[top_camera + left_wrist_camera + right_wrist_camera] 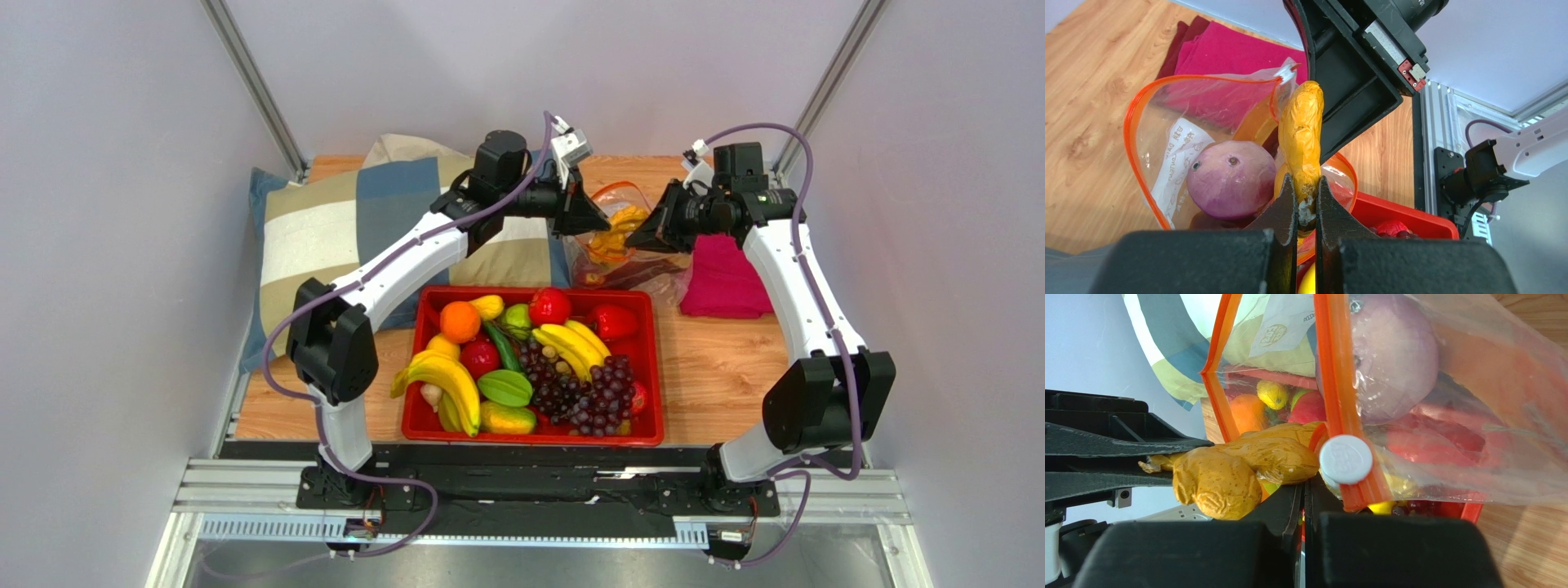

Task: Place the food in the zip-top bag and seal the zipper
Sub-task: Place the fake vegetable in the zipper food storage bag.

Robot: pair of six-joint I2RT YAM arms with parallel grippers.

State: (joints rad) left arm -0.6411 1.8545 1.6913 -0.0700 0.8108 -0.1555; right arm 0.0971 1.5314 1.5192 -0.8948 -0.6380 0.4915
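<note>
Now, left jaws gripping yellow food (pixel 1301 135), lengthwise toward bag (pixel 1168 110), right jaws pinching zipper (pixel 1338 386).

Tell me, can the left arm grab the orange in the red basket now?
Probably not yet: the left gripper is shut on a lumpy yellow piece at the zip-top bag mouth. The orange itself lies uncovered.

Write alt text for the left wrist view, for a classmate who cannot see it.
The left tool grips the lower end of a wrinkled yellow-orange toy food piece, poised at the open mouth of a clear zip-top bag. A pink-purple onion ball lies inside, past the orange zipper; a magenta cloth sits behind.
</note>
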